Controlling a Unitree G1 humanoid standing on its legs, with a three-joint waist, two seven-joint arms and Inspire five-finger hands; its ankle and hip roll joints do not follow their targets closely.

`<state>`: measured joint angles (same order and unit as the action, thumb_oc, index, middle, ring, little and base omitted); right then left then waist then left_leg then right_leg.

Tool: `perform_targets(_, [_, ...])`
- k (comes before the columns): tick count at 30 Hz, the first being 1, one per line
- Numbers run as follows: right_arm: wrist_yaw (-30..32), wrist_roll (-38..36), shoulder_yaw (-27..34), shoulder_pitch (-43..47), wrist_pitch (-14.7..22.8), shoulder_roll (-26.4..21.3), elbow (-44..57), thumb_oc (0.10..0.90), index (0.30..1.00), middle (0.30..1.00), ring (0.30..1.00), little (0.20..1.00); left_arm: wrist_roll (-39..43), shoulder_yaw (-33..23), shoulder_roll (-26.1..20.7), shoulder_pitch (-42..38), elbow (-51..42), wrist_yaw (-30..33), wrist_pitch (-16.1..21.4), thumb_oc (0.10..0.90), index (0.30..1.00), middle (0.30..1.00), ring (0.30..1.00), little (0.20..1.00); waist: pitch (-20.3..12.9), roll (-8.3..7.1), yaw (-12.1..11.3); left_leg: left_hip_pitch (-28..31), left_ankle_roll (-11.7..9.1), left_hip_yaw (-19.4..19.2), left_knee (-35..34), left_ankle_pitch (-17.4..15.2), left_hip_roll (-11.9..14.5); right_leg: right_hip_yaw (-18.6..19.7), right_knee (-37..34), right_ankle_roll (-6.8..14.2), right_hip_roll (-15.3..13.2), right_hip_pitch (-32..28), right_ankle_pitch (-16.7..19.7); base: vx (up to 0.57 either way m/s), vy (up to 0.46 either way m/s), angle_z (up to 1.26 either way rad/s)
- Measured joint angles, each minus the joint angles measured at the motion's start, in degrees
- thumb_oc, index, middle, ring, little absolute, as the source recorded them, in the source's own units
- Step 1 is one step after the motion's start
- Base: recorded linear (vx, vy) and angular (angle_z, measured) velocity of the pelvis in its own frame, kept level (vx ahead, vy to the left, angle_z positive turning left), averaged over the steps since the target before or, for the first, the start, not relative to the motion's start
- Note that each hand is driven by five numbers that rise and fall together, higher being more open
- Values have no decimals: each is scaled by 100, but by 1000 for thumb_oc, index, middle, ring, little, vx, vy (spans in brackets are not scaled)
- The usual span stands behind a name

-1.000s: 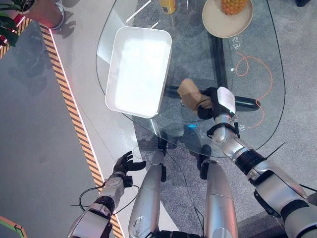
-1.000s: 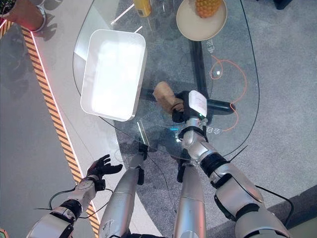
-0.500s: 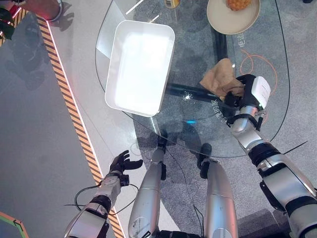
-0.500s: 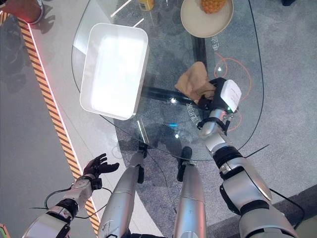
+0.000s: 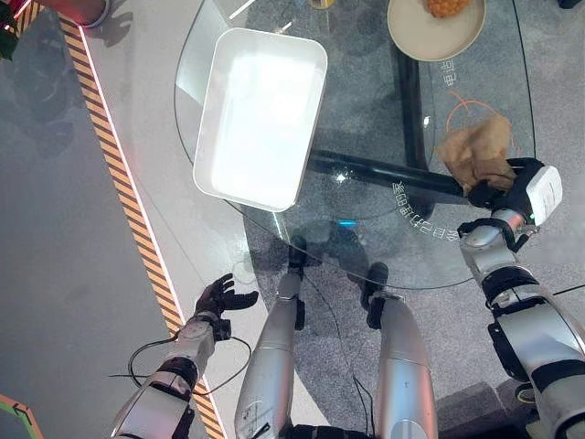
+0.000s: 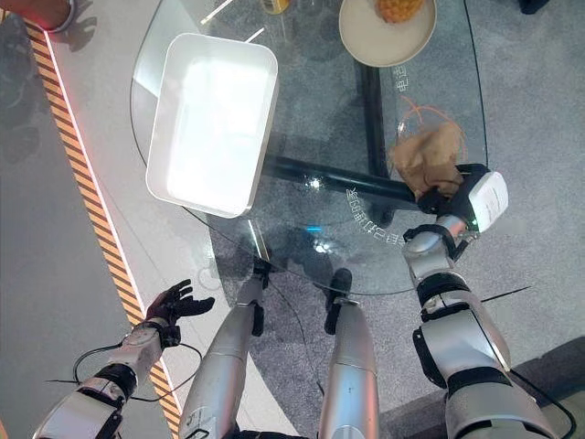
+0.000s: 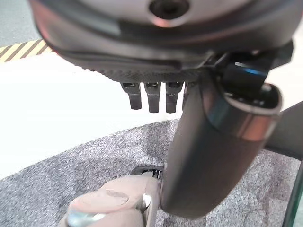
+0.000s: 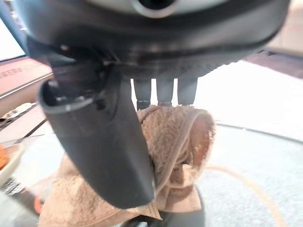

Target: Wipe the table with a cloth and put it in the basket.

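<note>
A crumpled tan cloth (image 5: 475, 151) lies on the round glass table (image 5: 366, 110), near its right edge. My right hand (image 5: 505, 186) sits at the cloth's near right side and is shut on it. In the right wrist view the thumb (image 8: 104, 142) presses over the cloth (image 8: 180, 142) and the fingers curl behind its folds. A white rectangular basket (image 5: 260, 114) stands on the table's left part, well apart from the cloth. My left hand (image 5: 219, 297) hangs low beside the table, over the floor, with its fingers (image 7: 151, 97) relaxed and nothing in it.
A beige plate (image 5: 434, 32) with a yellow fruit sits at the table's far right. A black bar (image 5: 384, 174) runs under the glass, and an orange cable loop (image 5: 457, 96) lies below it. Yellow-black striped tape (image 5: 119, 165) crosses the floor at the left.
My right hand has slid the cloth rightward across the glass, from beside the basket to the table's right edge. The left hand has stayed low at the side.
</note>
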<state>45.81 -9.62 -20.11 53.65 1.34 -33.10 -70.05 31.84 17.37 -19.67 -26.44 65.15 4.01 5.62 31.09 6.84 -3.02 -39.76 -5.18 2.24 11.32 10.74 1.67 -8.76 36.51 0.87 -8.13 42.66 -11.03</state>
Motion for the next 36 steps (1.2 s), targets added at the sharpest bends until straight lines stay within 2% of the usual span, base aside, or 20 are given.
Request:
perform_targets(5, [0, -91, 5, 0, 16, -37, -131, 100, 300, 300, 300, 200, 0, -1, -155, -98, 18, -99, -3, 800, 900, 900, 900, 900, -3, -33, 5, -3, 31, 0, 4, 13, -1, -1, -31, 9, 2, -14, 15, 0, 0, 0])
perform_targets(14, [0, -170, 94, -12, 23, -39, -152, 100, 300, 300, 300, 200, 5, -2, -162, -110, 144, -114, -13, 800, 900, 900, 900, 900, -2, -35, 16, -2, 44, 0, 3, 14, -3, -4, -70, 22, 3, -33, 41, 0, 0, 0])
perform_targets(21, [-50, 97, -65, -12, 49, -41, -95, 100, 300, 300, 300, 200, 10, -1, -162, -110, 166, -116, -21, 800, 900, 900, 900, 900, -2, -36, 27, -3, 31, 2, -19, 5, -4, -7, -85, 25, 5, -29, 46, 0, 0, 0])
perform_targets(25, [-178, 428, -327, -15, 72, -41, 172, 100, 300, 300, 300, 200, 10, 1, -160, -110, 159, -111, -23, 800, 900, 900, 900, 900, -2, -36, 101, -12, 31, 2, -27, 5, -3, -7, -91, 25, 9, -19, 46, 0, 0, 0])
perform_targets(29, [-357, 716, -837, -35, 11, -71, 925, 100, 300, 300, 300, 200, 10, 1, -149, -108, 80, -93, -29, 800, 900, 900, 900, 900, -2, -35, 179, -52, 30, 3, -39, 7, -2, -4, -94, 21, 15, 28, 49, -6, 5, -2])
perform_targets(34, [-732, 1050, -1422, -36, 11, -64, 1757, 100, 300, 300, 300, 200, 10, 2, -137, -112, -97, -80, -29, 800, 900, 900, 900, 900, -2, -35, 130, -54, 34, 8, -76, 40, 4, -7, -96, 15, 21, 42, 48, 0, 0, 0])
perform_targets(36, [-825, 1150, -1613, -36, -108, -38, 2051, 100, 300, 300, 300, 200, 10, 0, -136, -110, -114, -60, -31, 800, 900, 900, 900, 900, -2, -35, 95, -49, 39, 8, -130, 59, 2, -11, -123, 16, 20, 42, 48, 0, 0, 0])
